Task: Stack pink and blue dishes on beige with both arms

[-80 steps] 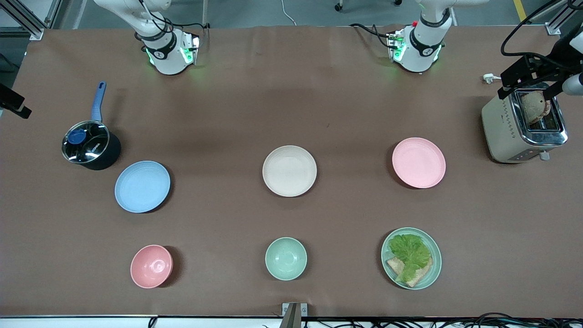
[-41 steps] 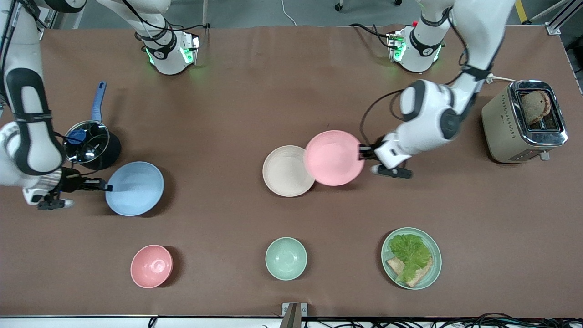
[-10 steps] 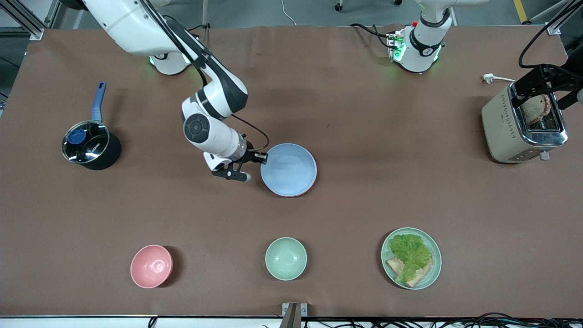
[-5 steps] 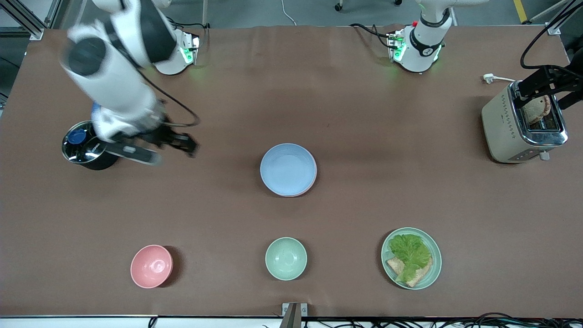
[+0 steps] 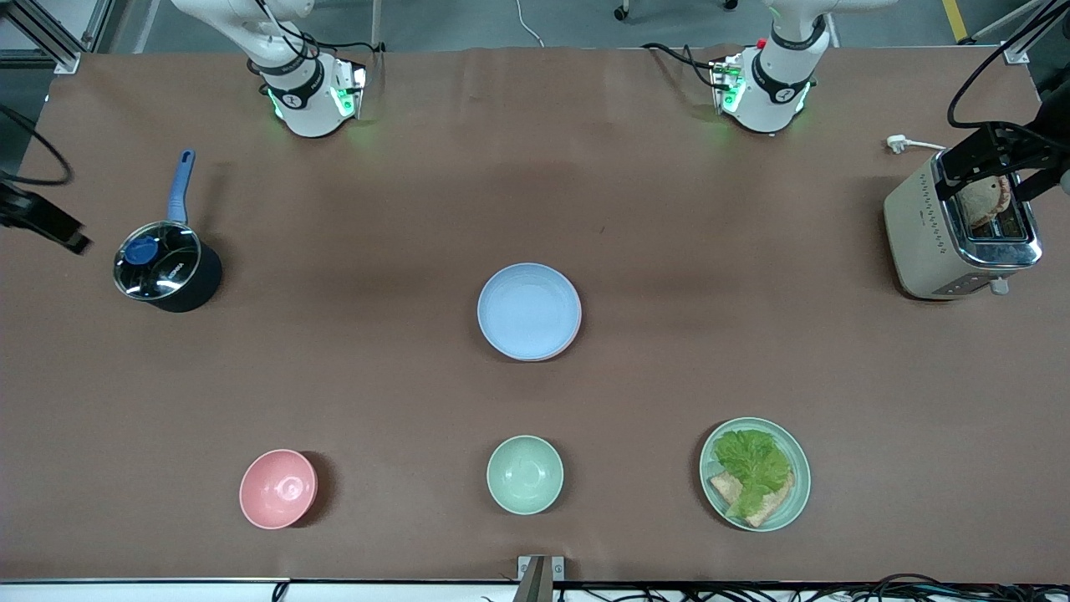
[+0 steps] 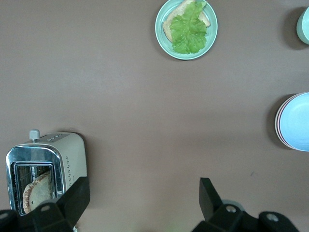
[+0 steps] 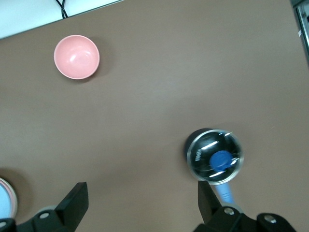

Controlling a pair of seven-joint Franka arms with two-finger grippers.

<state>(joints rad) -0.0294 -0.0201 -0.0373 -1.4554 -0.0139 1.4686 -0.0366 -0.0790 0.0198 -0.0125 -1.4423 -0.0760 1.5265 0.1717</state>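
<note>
Plates sit stacked mid-worktop, blue plate (image 5: 529, 310) on top, a pink rim (image 6: 278, 120) showing beneath it; beige is hidden. They look light, stiff and smooth, best pinched at the rim. Left claw (image 6: 144, 199) over the toaster (image 5: 961, 224) and right claw (image 7: 143, 202) over the pot (image 5: 166, 267) hang spread and empty.

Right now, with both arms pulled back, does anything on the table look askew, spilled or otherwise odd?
Nothing stands out. The blue plate tops a tidy stack at mid-table, a thin pink rim peeking out beneath it. Bowls, pot and toaster stand upright, and nothing is spilled. The left gripper hangs open over the toaster's end, the right gripper open near the pot.
</note>
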